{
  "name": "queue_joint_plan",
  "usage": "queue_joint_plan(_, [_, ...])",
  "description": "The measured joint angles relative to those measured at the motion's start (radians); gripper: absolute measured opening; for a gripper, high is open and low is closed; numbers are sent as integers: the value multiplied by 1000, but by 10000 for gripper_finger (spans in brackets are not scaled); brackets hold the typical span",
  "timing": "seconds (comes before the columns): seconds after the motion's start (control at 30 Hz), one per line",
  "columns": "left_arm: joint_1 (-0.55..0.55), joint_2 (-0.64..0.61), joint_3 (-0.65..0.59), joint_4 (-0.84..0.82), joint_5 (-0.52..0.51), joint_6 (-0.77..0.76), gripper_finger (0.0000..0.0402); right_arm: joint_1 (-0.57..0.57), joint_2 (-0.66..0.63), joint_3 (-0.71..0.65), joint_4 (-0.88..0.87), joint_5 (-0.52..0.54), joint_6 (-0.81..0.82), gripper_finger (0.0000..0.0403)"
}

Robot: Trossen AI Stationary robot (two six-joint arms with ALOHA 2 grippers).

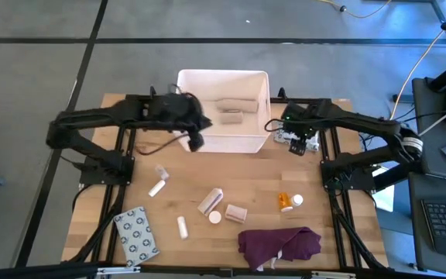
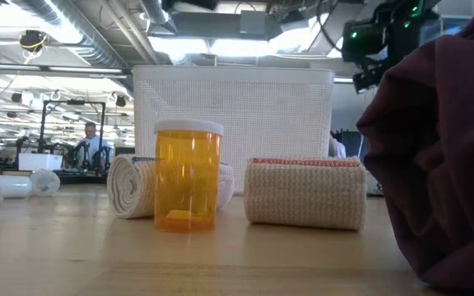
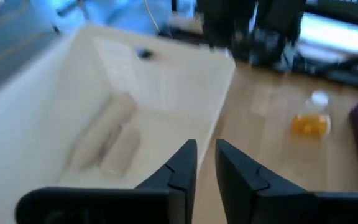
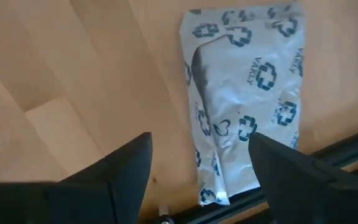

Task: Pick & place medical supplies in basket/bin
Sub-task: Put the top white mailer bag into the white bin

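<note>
The white bin (image 1: 263,85) stands at the table's far middle with two beige rolls (image 3: 104,134) lying on its floor. My left gripper (image 1: 196,140) hovers by the bin's near left corner, above the rim; its fingers (image 3: 205,163) stand a narrow gap apart with nothing between them. My right gripper (image 1: 299,144) hangs open, pointing down, over a flat patterned packet (image 4: 247,93) that lies flat on the table just right of the bin. An orange pill bottle (image 1: 287,201) stands upright on the table.
On the near half of the table lie white tubes (image 1: 157,187) (image 1: 182,226), beige rolls (image 1: 210,201) (image 1: 236,212), a second patterned packet (image 1: 136,232) and a dark purple cloth (image 1: 279,244). A dark frame rail (image 4: 328,168) runs beside the packet under my right gripper.
</note>
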Motion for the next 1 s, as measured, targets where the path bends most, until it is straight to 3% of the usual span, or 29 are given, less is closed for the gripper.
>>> queue_joint_plan(0.23, [0, -131, -2, -36, -15, -27, 72, -73, 1, -165, 226, -43, 1, 267])
queue_joint_plan(0.43, [0, -171, -2, -49, -47, -26, 72, -120, -39, -248, 376, 8, -30, 267])
queue_joint_plan(0.6, [0, -167, -2, -49, -87, 0, 72, -154, -21, -254, 379, 4, -56, 257])
queue_joint_plan(0.83, [0, -148, -3, -51, -86, 19, 71, -166, 37, -256, 379, -67, -134, 210])
queue_joint_plan(1.0, [0, -141, -3, -60, -86, 19, 72, -166, 88, -251, 374, -49, -158, 178])
